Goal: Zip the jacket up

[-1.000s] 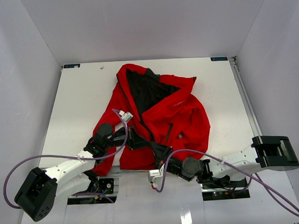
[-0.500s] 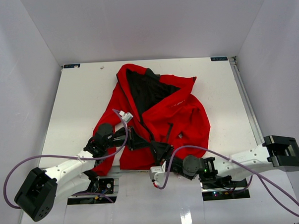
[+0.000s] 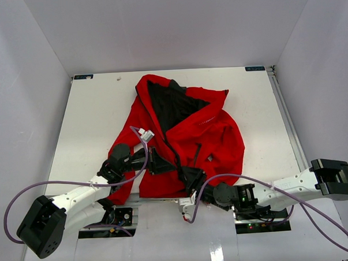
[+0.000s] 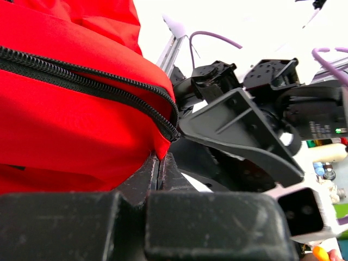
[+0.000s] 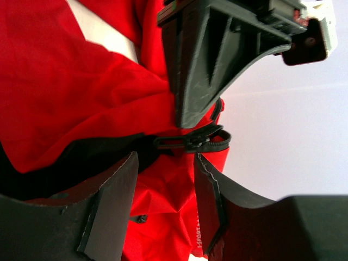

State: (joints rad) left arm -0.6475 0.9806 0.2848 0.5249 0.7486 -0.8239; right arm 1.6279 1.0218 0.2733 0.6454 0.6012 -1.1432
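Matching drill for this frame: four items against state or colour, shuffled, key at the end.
Column one
1. left claw
2. right claw
3. lining of the jacket
4. arm cables

Column two
A. purple
B. shut on the jacket's bottom edge
C. black, showing where the front lies open at the top
D. open, one finger on each side of the zipper end

Pairs: 1-B, 2-D, 3-C, 4-A
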